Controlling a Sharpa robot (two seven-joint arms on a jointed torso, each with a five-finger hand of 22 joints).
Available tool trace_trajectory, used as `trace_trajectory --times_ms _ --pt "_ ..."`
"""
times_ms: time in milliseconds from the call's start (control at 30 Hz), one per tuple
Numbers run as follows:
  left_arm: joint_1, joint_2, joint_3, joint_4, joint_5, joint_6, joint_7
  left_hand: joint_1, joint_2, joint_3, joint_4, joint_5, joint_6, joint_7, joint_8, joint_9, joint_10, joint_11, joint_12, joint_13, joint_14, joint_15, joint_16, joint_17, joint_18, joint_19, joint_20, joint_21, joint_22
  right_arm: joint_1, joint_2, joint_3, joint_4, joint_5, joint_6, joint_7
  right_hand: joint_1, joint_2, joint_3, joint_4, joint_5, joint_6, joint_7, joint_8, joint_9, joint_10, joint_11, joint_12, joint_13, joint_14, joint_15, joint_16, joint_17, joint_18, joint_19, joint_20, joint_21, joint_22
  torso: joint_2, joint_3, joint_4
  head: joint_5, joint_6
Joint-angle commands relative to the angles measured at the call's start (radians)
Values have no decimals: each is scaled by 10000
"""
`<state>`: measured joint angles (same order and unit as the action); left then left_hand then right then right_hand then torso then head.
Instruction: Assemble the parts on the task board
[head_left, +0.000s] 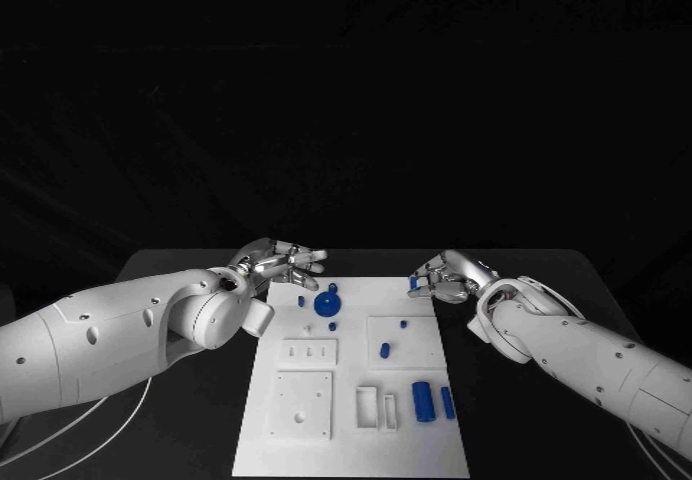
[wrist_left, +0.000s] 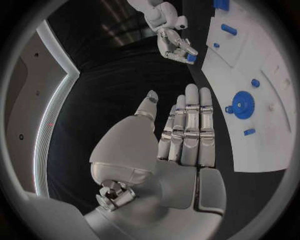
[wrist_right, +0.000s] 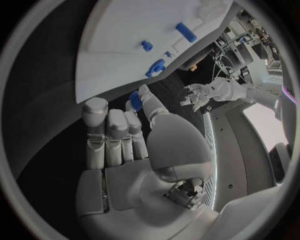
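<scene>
Left hand: we are seeing the left hand (head_left: 281, 262) hanging over the far left corner of the task board (head_left: 353, 440). Its fingers (wrist_left: 190, 120) are lying straight and side by side, and it is holding nothing.
Right hand: the right hand (head_left: 447, 275) is hanging at the far right edge of the board. It is pinching a small blue part (wrist_right: 135, 100) between its thumb and a fingertip.
Task board: the white board is lying flat in the middle of the black worktop (head_left: 173, 265), between the two hands.
Blue gear: a round blue gear (head_left: 327, 301) is sitting on the far part of the board, near the left hand.
Small blue parts: a little peg (head_left: 302, 299) is sitting just beside the gear, a little round one (head_left: 332, 326) is sitting just in front of it, and another (head_left: 385, 350) is sitting on the raised square to the right.
Long blue parts: a thick blue cylinder (head_left: 423, 399) and a thin blue bar (head_left: 447, 402) are lying side by side near the board's right edge, closer to us.
</scene>
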<state>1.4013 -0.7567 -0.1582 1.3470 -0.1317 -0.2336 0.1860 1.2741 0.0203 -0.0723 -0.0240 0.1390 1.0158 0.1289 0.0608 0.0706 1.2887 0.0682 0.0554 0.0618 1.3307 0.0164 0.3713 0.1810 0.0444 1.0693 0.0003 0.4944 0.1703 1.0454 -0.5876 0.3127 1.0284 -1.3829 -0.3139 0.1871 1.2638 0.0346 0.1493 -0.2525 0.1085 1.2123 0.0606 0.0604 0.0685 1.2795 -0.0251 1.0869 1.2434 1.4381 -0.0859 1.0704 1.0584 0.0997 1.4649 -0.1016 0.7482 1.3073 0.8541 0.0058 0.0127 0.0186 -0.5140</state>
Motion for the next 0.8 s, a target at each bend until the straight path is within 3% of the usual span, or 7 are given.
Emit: trace_trajectory --times_ms 33,100,167,367,467,700,800 --pt "29 75 10 -114 -627 840 -1343 -303 -87 -12 416 -126 230 -107 22 95 489 -140 73 8 -308 -121 1161 658 -160 -27 -175 490 326 17 -19 -2 428 -579 11 -580 -64 28 61 -43 93 -10 4 26 9 70 -8 57 27 51 -21 45 42 -72 574 -58 66 855 -258 15 -130 79 -15" --pt "47 77 10 -111 -940 1080 -1769 -417 -261 70 702 -294 344 -224 38 230 824 -245 164 59 -701 -185 2318 1246 -201 -251 -275 1041 728 25 -6 -2 708 -740 108 -755 -45 46 89 -60 87 -16 13 25 8 70 -6 64 37 53 -20 47 54 -70 574 -56 75 854 -314 38 -182 140 -25" --pt "68 82 10 -70 -1206 1214 -2121 -819 -340 96 1015 -721 402 -214 60 306 943 -261 233 87 -769 -236 2631 1337 -170 -304 -286 1287 902 30 16 -2 950 -866 193 -912 -70 46 96 -55 56 -46 17 23 4 73 0 75 49 52 -16 44 61 -66 574 -54 83 853 -373 55 -212 153 -11" --pt "110 228 3 17 -1758 1185 -2991 -1246 -827 608 1578 -787 1030 -508 119 1062 1743 -587 623 415 -498 -568 3891 1789 -202 -250 -612 2340 1620 32 224 -11 1535 -1169 443 -1332 -105 22 94 -44 81 -53 16 26 8 70 0 83 66 51 -15 20 58 -52 570 -49 50 839 -563 78 -288 187 -209" --pt "113 323 -34 -10 -1897 1200 -3202 -1452 -944 750 1706 -599 1241 -602 95 2064 1793 -671 820 704 -737 -627 4559 2060 -236 -550 -685 2851 2035 26 309 -28 1678 -1272 511 -1450 -70 39 125 -68 69 -59 24 25 8 48 4 56 55 42 -14 -16 35 -46 564 -46 16 827 -619 80 -316 183 -285" --pt "117 497 -234 -7 -2324 1092 -3518 -1597 -1139 932 1900 -508 1200 -756 77 4935 1727 -737 1041 1055 -890 -667 5019 1945 -234 -835 -707 3231 2416 -53 535 -85 2042 -1645 585 -2174 -65 43 158 -91 61 -122 45 21 1 74 11 85 80 54 -10 -26 48 -34 568 -44 -16 810 -686 161 -436 135 -422" --pt "117 548 -279 -12 -2399 1039 -3576 -1587 -1105 929 1890 -425 1185 -777 70 5349 1709 -735 1060 1080 -903 -666 5056 1917 -234 -856 -707 3242 2442 -91 583 -109 2174 -1719 626 -2500 -119 16 195 -82 81 -144 47 25 5 83 15 89 87 64 -6 -23 66 -18 571 -37 -35 795 -711 171 -462 96 -468"
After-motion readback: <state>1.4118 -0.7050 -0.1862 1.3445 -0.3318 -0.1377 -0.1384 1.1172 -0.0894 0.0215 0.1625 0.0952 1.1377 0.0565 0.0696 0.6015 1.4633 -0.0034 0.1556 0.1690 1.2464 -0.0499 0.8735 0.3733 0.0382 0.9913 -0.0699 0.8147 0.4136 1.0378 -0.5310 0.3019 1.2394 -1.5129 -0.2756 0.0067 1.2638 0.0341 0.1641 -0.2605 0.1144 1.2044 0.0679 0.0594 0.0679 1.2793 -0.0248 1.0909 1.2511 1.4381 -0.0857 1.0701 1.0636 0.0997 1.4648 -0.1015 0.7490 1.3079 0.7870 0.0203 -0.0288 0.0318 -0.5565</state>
